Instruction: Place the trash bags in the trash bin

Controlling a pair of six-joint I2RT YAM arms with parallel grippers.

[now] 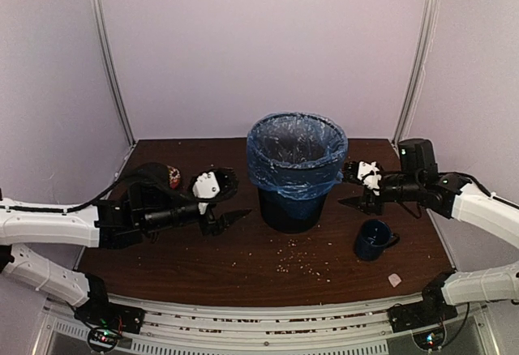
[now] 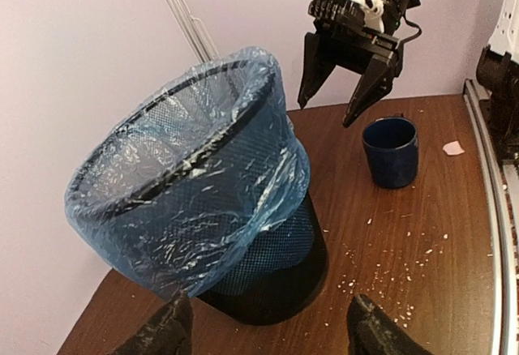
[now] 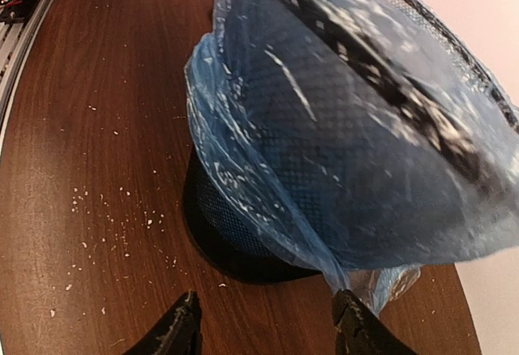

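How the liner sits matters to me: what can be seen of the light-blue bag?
The trash bag is thin, translucent light-blue film, wrinkled and glossy. It lines the upright black mesh trash bin, its mouth folded over the rim and hanging as a skirt over the upper half. A loose tail hangs lower toward the right gripper. It touches only the bin; both the right and the left gripper are open and clear.

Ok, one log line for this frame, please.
trash bag: lining trash bin, folded over rim | left end effector: open, beside bin | right end effector: open, beside bin | mug: upright
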